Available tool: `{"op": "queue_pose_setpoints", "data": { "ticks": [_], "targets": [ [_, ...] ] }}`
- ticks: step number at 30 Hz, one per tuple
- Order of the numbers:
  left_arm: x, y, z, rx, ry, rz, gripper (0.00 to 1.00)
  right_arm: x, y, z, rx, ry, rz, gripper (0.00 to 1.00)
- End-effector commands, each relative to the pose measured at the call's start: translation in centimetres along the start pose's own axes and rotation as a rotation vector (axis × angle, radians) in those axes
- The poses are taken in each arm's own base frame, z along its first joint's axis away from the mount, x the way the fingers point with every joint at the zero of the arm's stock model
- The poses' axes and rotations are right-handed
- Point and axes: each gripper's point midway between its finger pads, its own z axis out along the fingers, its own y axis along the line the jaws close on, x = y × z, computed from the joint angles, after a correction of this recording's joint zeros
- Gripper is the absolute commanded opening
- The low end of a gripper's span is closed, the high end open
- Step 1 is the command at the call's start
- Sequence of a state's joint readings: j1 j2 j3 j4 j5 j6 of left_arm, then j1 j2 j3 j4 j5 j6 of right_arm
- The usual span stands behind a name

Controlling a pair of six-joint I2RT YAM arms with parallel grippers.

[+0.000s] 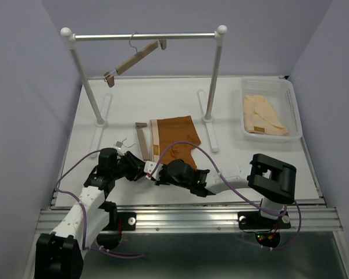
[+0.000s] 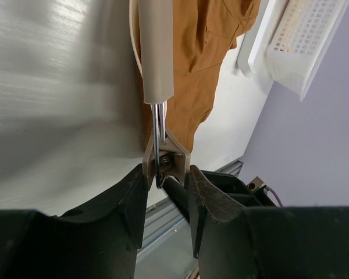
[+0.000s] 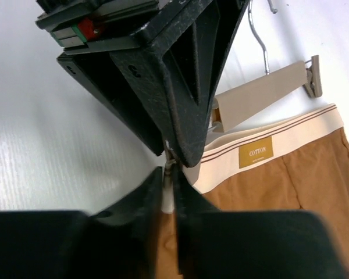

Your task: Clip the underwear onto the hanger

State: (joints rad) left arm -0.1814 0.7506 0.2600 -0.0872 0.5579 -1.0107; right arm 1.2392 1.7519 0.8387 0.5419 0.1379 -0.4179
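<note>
two hangers (image 1: 142, 140), one underwear (image 1: 175, 137), perhaps two garments (image 1: 263, 116)

bright even light; table (image 2: 58, 87) glare (left wrist); near pincer parts blurred.

White arm links (image 1: 75, 215), black joints (image 1: 107, 160), purple cables (image 1: 70, 169)

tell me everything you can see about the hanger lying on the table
The hanger is a slim pale-wood bar with a thin wire hook and a clip at each end. It lies flat on the table beside the cream waistband of the underwear. The left gripper is shut on its near clip.
</note>
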Motion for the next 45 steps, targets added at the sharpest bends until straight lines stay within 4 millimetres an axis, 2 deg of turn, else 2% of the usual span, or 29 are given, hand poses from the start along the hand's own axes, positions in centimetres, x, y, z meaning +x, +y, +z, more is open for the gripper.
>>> {"op": "queue_pose_setpoints", "data": {
  "ticks": [1,2,3,4,5,8,11,13,16,17,21,22,23,24,26,27,29,30,31,32,35,37,40,41,42,43,45],
  "targets": [
    [-1.3,-1.7,-0.4,0.029,-0.052,0.063,0.25,-3.8,-0.8,-0.4,0.021,-0.099,0.040,0.24],
    [-1.3,-1.8,-0.5,0.030,-0.052,0.068,0.22,-3.8,-0.9,-0.5,0.028,-0.097,0.046,0.32],
    [-1.3,-1.8,-0.5,0.030,-0.052,0.071,0.22,-4.1,-1.1,-0.5,0.035,-0.101,0.069,0.52],
    [-1.3,-1.8,-0.5,0.029,-0.052,0.070,0.22,-4.3,-1.3,-0.5,0.042,-0.100,0.080,0.58],
    [-1.2,-1.6,-0.4,0.026,-0.046,0.073,0.19,-4.5,-1.4,-0.7,0.044,-0.096,0.089,0.73],
    [-1.1,-1.4,-0.4,0.020,-0.038,0.077,0.14,-6.4,-1.6,-1.2,0.024,-0.111,0.155,0.94],
    [-0.9,-1.1,-0.3,0.013,-0.030,0.080,0.11,-8.2,-2.0,-2.3,0.018,-0.140,0.236,1.00],
    [-0.9,-1.1,-0.4,0.016,-0.034,0.088,0.11,-8.6,-2.4,-2.8,0.038,-0.147,0.296,1.00],
    [-1.0,-1.3,-0.5,0.025,-0.039,0.112,0.11,-8.5,-4.7,-4.0,0.098,-0.146,0.419,1.00],
    [-0.9,-1.4,-0.6,0.028,-0.036,0.117,0.12,-7.8,-7.1,-4.3,0.139,-0.144,0.476,1.00],
    [-0.9,-1.6,-0.7,0.039,-0.033,0.166,0.12,-8.2,-11.1,-5.3,0.080,-0.190,0.813,1.00],
    [-0.9,-1.7,-0.7,0.041,-0.035,0.173,0.12,-7.6,-13.1,-5.4,0.097,-0.191,0.912,1.00],
    [-0.9,-1.7,-0.7,0.042,-0.034,0.175,0.12,-6.9,-12.7,-5.0,0.055,-0.148,0.942,1.00],
    [-0.8,-1.7,-0.7,0.052,-0.032,0.191,0.12,-7.8,-13.4,-4.8,0.046,-0.157,0.959,1.00],
    [-0.7,-1.5,-0.7,0.052,-0.027,0.200,0.12,-6.9,-12.9,-3.7,0.008,-0.099,0.984,1.00],
    [-0.7,-1.6,-0.7,0.058,-0.026,0.218,0.12,-7.1,-12.8,-3.3,-0.008,-0.096,0.991,1.00],
    [-0.6,-1.6,-0.7,0.064,-0.025,0.233,0.12,-7.6,-13.9,-2.9,-0.037,-0.108,1.047,1.00],
    [-0.6,-1.7,-0.8,0.071,-0.024,0.240,0.12,-6.9,-13.6,-2.0,-0.063,-0.086,1.076,1.00],
    [-0.4,-1.8,-0.8,0.084,-0.018,0.247,0.12,-7.6,-14.0,-1.9,-0.110,-0.096,1.120,1.00],
    [-0.3,-2.0,-0.8,0.095,-0.015,0.257,0.12,-6.7,-13.2,-0.9,-0.139,-0.063,1.144,1.00],
    [-0.3,-2.4,-0.8,0.118,-0.017,0.273,0.12,-6.8,-12.2,0.3,-0.223,-0.041,1.159,1.00],
    [-0.4,-2.7,-0.8,0.132,-0.024,0.282,0.12,-6.1,-11.6,1.4,-0.248,-0.011,1.197,1.00],
    [-0.5,-2.7,-0.7,0.135,-0.027,0.283,0.12,-5.0,-11.3,2.9,-0.247,0.018,1.233,1.00],
    [-0.5,-2.8,-0.7,0.134,-0.028,0.285,0.12,-4.0,-11.2,3.7,-0.228,0.044,1.254,1.00],
    [-0.5,-2.6,-0.6,0.127,-0.023,0.279,0.13,-3.9,-11.6,4.2,-0.205,0.045,1.263,1.00],
    [-0.7,-3.0,-0.6,0.144,-0.031,0.293,0.13,-2.8,-12.0,4.8,-0.155,0.062,1.282,1.00],
    [-0.6,-2.6,-0.4,0.132,-0.025,0.283,0.13,-1.9,-12.6,5.3,-0.090,0.075,1.300,1.00]
  ]
}}
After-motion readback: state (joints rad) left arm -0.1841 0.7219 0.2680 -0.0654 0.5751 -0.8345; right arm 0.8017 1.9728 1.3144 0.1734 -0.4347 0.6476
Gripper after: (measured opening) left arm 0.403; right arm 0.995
